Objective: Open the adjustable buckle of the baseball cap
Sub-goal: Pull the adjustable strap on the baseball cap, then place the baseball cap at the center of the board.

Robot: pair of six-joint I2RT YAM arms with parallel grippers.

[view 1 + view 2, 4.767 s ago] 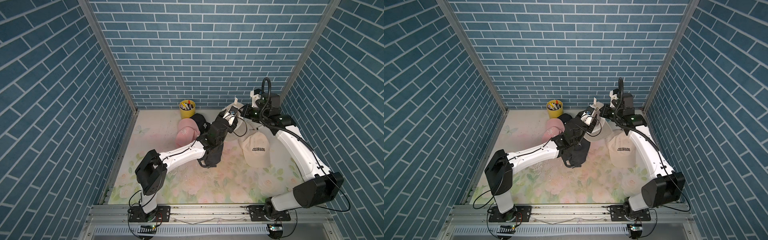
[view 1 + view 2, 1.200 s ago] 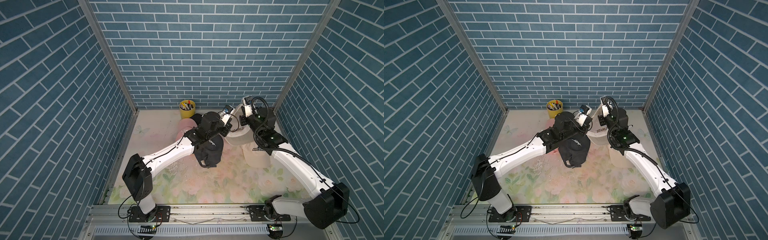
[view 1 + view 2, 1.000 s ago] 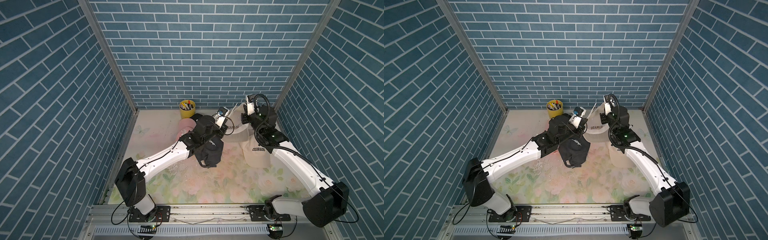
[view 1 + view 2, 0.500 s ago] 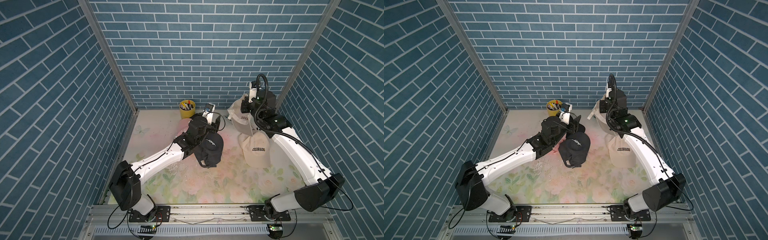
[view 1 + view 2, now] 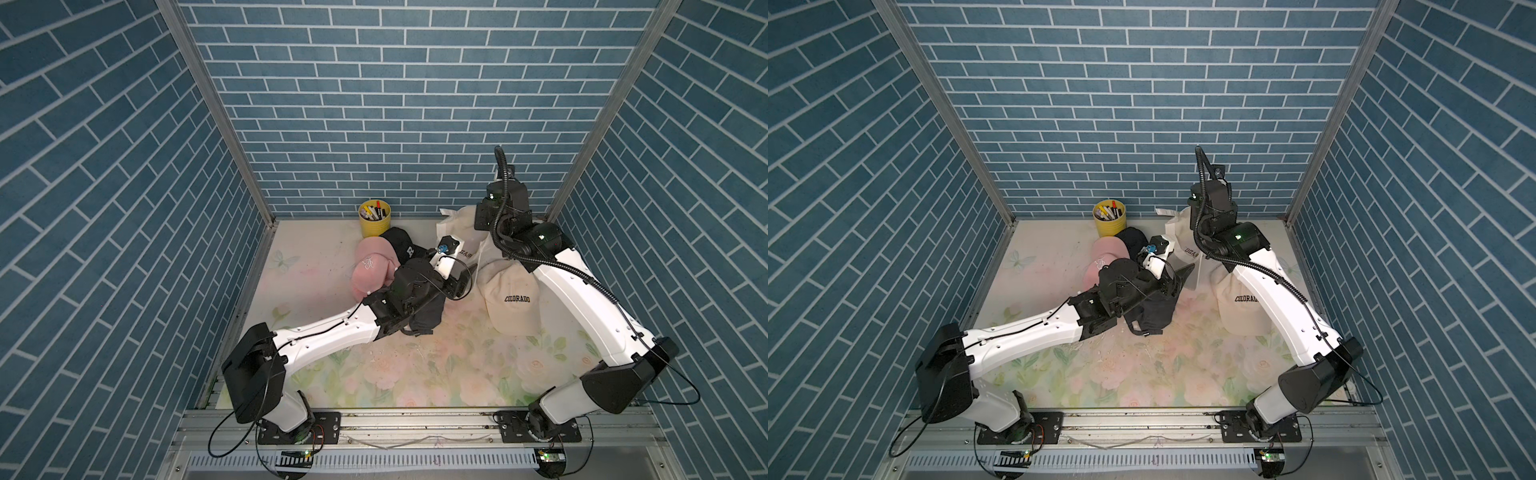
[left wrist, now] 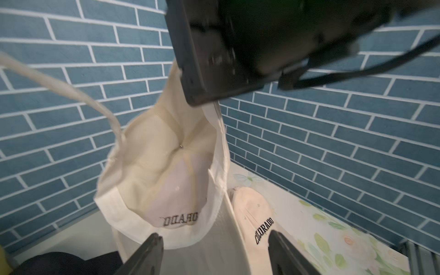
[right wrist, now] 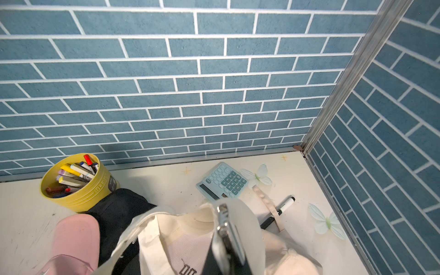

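A cream baseball cap [image 5: 459,232] [image 5: 1177,239] hangs in the air at the back right, its hollow inside [image 6: 166,166] facing my left wrist camera. My right gripper [image 7: 226,238] is shut on the cap's rear band. A silver buckle [image 7: 222,212] shows right at its fingertips. The cap's strap [image 6: 71,92] [image 7: 266,204] trails loose to one side. My left gripper [image 6: 214,252] [image 5: 461,282] [image 5: 1185,276] is open just below and in front of the cap, holding nothing.
A second cream COLORADO cap [image 5: 515,299] [image 6: 257,214] lies on the floral mat under the right arm. A black cap [image 5: 424,320] sits beneath my left forearm, next to a pink cap [image 5: 370,270]. A yellow pen cup [image 7: 76,183], calculator [image 7: 221,182] and marker [image 7: 278,212] line the back wall.
My left gripper has let go of the cap, opened and drawn back from it. The right arm has lifted the cap up.
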